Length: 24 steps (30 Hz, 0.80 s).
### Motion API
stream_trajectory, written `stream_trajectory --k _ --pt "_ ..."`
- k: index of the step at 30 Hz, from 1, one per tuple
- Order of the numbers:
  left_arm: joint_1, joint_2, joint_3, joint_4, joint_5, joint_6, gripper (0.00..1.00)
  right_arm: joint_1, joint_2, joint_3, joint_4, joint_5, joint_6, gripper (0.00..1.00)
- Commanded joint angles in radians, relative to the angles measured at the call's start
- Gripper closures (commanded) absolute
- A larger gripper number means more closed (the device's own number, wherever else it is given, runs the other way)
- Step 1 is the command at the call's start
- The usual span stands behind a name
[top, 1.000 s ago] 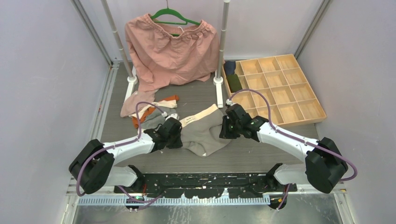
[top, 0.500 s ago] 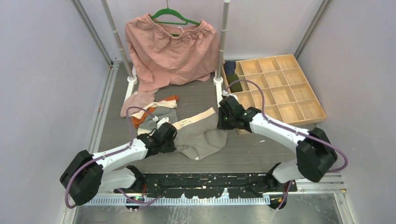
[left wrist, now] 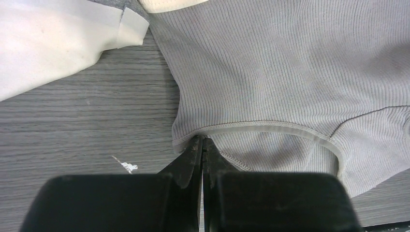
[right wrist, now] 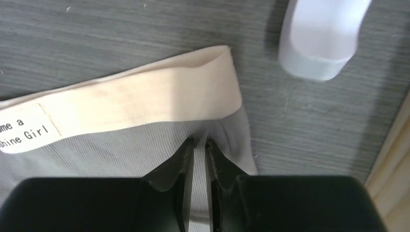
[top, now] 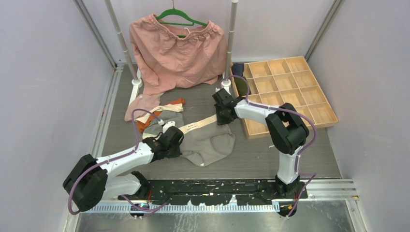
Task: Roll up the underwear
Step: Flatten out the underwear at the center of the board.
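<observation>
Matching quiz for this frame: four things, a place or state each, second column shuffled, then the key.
1. grey ribbed underwear with cream waistband
2. large salmon-pink garment
3. wooden divided tray
4. left gripper

A. hanging on the green hanger at the back
B. spread on the grey table, centre front
C. shut on the underwear's leg hem
D. at the table's right side

Pairs: 1-B, 2-A, 3-D, 4-C
</observation>
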Motion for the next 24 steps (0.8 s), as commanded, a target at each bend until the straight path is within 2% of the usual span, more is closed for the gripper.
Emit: stream_trajectory --k 1,16,24 --pt "0.001 0.019 0.02 -0.07 -0.045 0.026 0.99 -0.028 0.011 0.059 -0.031 0.024 -0.032 0.79" --pt "0.01 0.128 0.084 -0.047 -0.03 0.082 0.99 -0.077 -0.233 -0.274 -0.053 0.109 0.092 0.8" --pt "0.018 0.179 0.217 -0.095 -0.062 0.187 0.97 -0.076 -0.386 -0.278 -0.088 0.148 0.086 0.78"
